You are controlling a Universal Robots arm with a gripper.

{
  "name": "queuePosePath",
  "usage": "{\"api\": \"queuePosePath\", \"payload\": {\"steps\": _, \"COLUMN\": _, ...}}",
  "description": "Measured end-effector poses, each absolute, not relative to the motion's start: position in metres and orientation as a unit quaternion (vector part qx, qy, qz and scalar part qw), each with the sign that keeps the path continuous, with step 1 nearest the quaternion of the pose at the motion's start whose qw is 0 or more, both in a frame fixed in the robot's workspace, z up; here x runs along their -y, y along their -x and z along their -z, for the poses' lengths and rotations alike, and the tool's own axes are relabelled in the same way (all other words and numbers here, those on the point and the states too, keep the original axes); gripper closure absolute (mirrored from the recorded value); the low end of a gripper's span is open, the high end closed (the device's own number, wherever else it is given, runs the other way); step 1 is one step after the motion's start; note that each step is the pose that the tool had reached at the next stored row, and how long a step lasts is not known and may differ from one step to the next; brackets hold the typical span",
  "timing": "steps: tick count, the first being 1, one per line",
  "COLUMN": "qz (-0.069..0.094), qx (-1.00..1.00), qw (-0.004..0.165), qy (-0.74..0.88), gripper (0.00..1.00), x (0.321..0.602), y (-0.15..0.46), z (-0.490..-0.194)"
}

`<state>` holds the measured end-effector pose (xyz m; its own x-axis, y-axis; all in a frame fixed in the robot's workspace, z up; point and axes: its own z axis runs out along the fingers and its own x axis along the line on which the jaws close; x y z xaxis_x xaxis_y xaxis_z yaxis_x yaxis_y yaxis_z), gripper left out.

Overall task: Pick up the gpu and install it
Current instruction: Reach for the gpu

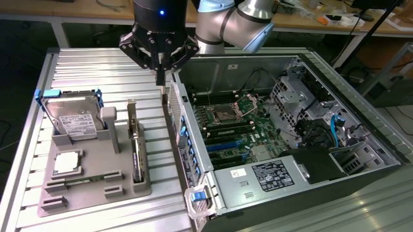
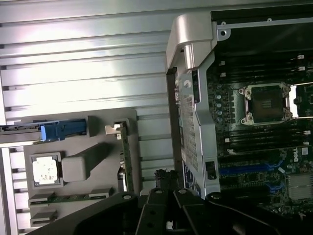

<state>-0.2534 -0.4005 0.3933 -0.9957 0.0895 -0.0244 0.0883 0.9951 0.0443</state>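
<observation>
The gpu (image 1: 135,145) stands on edge in a slot of the grey holder tray (image 1: 90,195), a thin dark card with its pale metal bracket at the far end. In the wrist view the gpu (image 2: 126,159) shows edge-on. My gripper (image 1: 160,77) hangs above the ribbed table, between the tray and the open computer case (image 1: 213,186), beyond the card's bracket end. Its fingers are shut with nothing in them. In the wrist view the gripper (image 2: 166,183) sits close to the case's rear wall, apart from the card.
A silver hard drive (image 1: 74,118) in a blue caddy, a processor (image 1: 66,163) and a green memory stick (image 1: 77,182) share the tray. Inside the case the motherboard (image 1: 235,130) lies exposed, with blue slots (image 2: 249,170) and a processor socket (image 2: 268,104). Workbenches stand behind.
</observation>
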Motion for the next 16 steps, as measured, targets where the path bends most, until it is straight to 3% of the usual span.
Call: {"api": "queuePosePath", "payload": {"steps": 16, "qz": -0.022, "qx": -0.999, "qw": 0.013, "qy": -0.045, "gripper": 0.89, "x": 0.400, "y": 0.273, "z": -0.393}}
